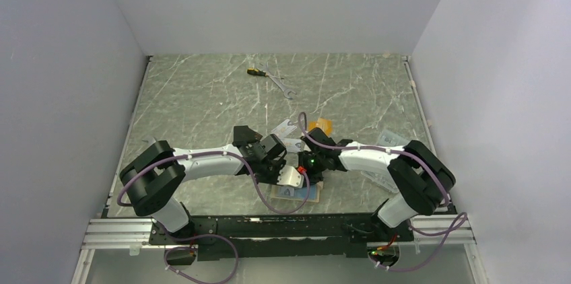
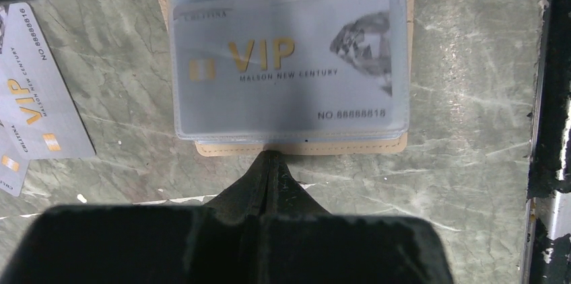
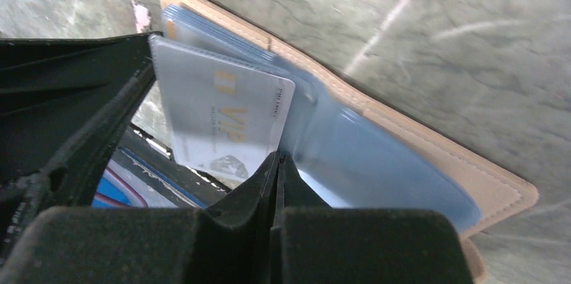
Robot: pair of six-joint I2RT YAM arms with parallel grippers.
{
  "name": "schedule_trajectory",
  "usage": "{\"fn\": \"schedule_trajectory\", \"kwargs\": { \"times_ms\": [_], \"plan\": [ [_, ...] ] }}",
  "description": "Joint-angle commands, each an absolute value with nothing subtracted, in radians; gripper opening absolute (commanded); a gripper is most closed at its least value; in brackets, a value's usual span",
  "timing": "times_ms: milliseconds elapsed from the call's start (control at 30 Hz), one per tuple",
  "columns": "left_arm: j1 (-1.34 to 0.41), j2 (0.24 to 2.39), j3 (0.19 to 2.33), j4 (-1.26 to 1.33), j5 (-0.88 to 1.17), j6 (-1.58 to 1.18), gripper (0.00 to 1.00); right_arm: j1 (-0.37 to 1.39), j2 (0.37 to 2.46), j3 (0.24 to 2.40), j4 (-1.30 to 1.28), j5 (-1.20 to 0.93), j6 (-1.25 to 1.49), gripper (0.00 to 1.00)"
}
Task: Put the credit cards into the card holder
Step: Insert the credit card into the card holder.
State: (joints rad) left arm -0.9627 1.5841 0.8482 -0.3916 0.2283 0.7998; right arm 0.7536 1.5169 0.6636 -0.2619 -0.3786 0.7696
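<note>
The step in hand is judged to be seating a silver card (image 3: 222, 116) in a clear sleeve (image 3: 377, 169) of the card holder (image 2: 303, 147). It would be done well if the card were held square to the sleeve mouth and slid in flat, with the holder pinned so that it cannot skate on the tabletop (image 2: 471, 62).

The left tool (image 2: 269, 163) is pressed together on nothing, its tips touching the holder's tan edge just ahead. The right tool (image 3: 278, 163) is also closed, its tips at the card's near edge; whether the card is pinched cannot be told.

Both arms are stretched low and inward, meeting over the opened holder. Two loose cards (image 2: 37, 89) lie beyond the left tool.
</note>
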Motion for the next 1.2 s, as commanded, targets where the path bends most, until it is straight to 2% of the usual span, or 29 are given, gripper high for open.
{"fn": "schedule_trajectory", "kwargs": {
  "times_ms": [0,267,400,500,700,1167],
  "plan": [
    [-0.956,1.575,0.819,-0.47,0.242,0.792,0.0,0.768,1.542,0.745,-0.228,-0.37,0.764,0.01],
    [-0.956,1.577,0.82,-0.474,0.241,0.795,0.0,0.768,1.541,0.78,-0.219,-0.412,0.733,0.0],
    [-0.953,1.572,0.812,-0.469,0.23,0.798,0.0,0.731,1.485,0.72,-0.247,-0.406,0.735,0.1],
    [-0.944,1.566,0.807,-0.466,0.229,0.798,0.0,0.67,1.423,0.657,-0.273,-0.403,0.729,0.12],
    [-0.936,1.561,0.805,-0.464,0.23,0.796,0.0,0.624,1.367,0.61,-0.29,-0.397,0.719,0.06],
    [-0.936,1.557,0.811,-0.458,0.238,0.792,0.0,0.733,1.548,0.69,-0.167,-0.437,0.764,0.0]
  ]
}}
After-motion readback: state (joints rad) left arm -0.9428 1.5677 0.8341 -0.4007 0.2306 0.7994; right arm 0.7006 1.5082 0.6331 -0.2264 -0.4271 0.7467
